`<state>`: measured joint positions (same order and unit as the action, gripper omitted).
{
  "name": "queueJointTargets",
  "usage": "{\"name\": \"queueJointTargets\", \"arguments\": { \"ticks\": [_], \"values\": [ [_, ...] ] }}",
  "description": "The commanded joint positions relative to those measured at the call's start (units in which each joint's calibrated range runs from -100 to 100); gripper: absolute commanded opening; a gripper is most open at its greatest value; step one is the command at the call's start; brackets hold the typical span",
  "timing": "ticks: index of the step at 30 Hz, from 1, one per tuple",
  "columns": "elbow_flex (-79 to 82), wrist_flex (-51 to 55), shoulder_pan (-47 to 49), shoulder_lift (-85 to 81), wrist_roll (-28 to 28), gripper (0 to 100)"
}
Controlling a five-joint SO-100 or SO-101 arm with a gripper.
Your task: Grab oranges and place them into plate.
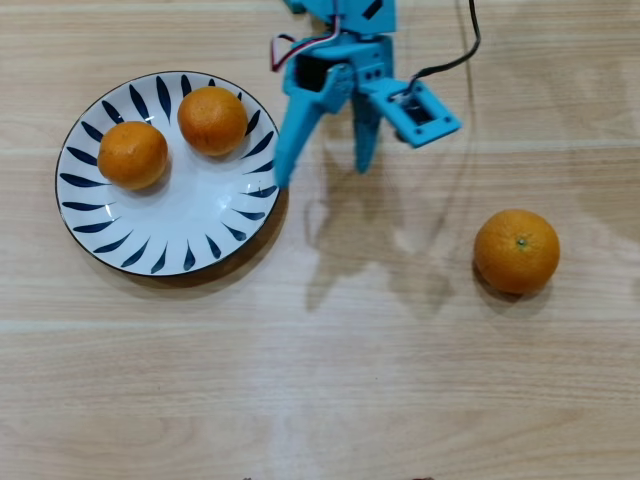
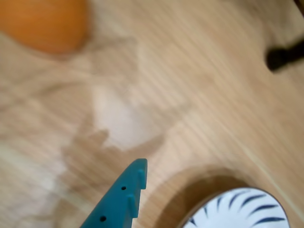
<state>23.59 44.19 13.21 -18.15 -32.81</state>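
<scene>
Two oranges sit on the plate [image 1: 170, 215], which serves as the landmark here: one [image 1: 132, 154] in its upper left part, another [image 1: 212, 120] near its top rim. They lie side by side with a small gap, leaving the lower half of the plate bare, so there looks to be room for one more. The third orange [image 1: 516, 250], with a green stem dot, rests on the table [image 1: 320, 400] well to the right of the plate in the overhead view.

The gripper [image 1: 325, 178] hangs just off the plate's right rim, its fingers spread wide with nothing between them. One fingertip [image 1: 283, 180] points down beside the rim. The wrist view is blurred, showing one blue finger [image 2: 123, 199], the plate's edge [image 2: 237, 211] and the lone orange [image 2: 45, 23] far off. I judge the gripper, being empty and open, is placed to go for that last fruit.
</scene>
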Motion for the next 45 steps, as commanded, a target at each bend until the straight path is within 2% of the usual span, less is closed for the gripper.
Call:
{"name": "queueJointTargets", "arguments": {
  "ticks": [1, 8, 11, 17, 20, 33, 41, 43, 45],
  "values": [
    [-12.59, 10.52, 9.77, 0.74, -7.54, 40],
    [-23.73, 12.75, 18.48, 11.98, -17.53, 43],
    [-26.45, 6.39, 22.76, 17.82, -21.50, 50],
    [-26.27, -11.91, 23.72, 28.13, -22.13, 52],
    [-26.27, -15.69, 23.24, 31.68, -22.18, 52],
    [-26.17, -29.45, 20.17, 46.05, -22.18, 52],
    [-26.99, -31.25, 20.17, 48.16, -22.18, 52],
    [-26.99, -31.25, 20.17, 48.08, -22.18, 48],
    [-26.99, -31.25, 19.85, 47.99, -22.18, 40]
  ]
}}
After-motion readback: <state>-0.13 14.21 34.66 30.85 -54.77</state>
